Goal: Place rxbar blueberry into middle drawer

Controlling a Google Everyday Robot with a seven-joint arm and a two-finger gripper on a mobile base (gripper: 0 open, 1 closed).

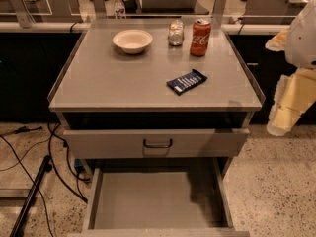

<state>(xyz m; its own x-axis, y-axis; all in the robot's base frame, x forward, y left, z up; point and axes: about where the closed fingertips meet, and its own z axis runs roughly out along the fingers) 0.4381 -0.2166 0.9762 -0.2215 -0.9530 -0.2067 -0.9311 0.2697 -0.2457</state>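
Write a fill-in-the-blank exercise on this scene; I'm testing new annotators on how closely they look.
1. The rxbar blueberry lies on the ____ of the cabinet.
2. The middle drawer sits ____ the drawer front with the black handle.
3. The cola can standing near the white bowl is coloured ____.
4. The tool hangs at the picture's ____ edge, beside the cabinet.

Missing words: top; below; red; right.
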